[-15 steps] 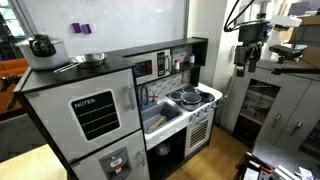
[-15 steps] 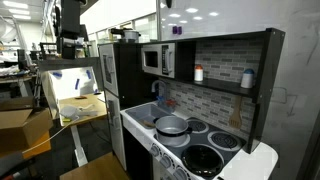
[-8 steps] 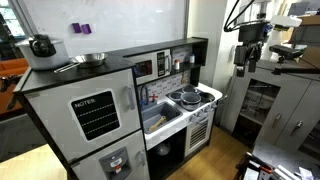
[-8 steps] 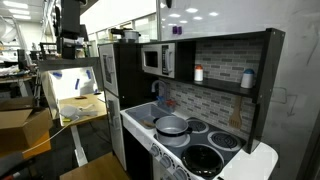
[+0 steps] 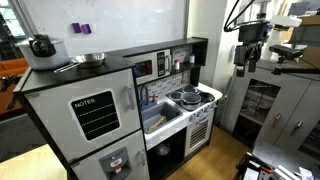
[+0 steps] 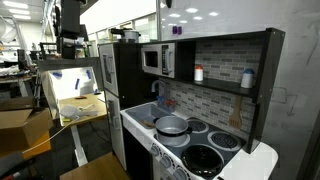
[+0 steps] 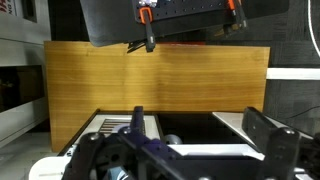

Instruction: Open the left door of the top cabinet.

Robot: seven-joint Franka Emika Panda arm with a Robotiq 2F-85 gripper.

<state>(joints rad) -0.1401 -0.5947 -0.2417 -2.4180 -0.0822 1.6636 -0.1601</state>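
The toy kitchen's top cabinet [image 5: 187, 47] [image 6: 232, 46] is a long black-framed unit above the sink and stove. Its left door [image 5: 143, 68] [image 6: 151, 60] has a dark window in a pale frame and stands shut. My gripper [image 5: 243, 66] [image 6: 68, 45] hangs in the air well away from the kitchen, off to one side in both exterior views. In the wrist view the gripper [image 7: 200, 138] is open with nothing between its dark fingers [image 7: 138, 122]. The door does not show in the wrist view.
A grey fridge block with a "NOTES" door [image 5: 96, 113] stands beside the cabinet, with a silver-grey pot [image 5: 41, 45] and a metal frying pan on top. A pan [image 6: 172, 125] sits on the stove. A wooden panel [image 7: 150, 85] fills the middle of the wrist view. Grey metal cabinets [image 5: 280, 110] stand under the arm.
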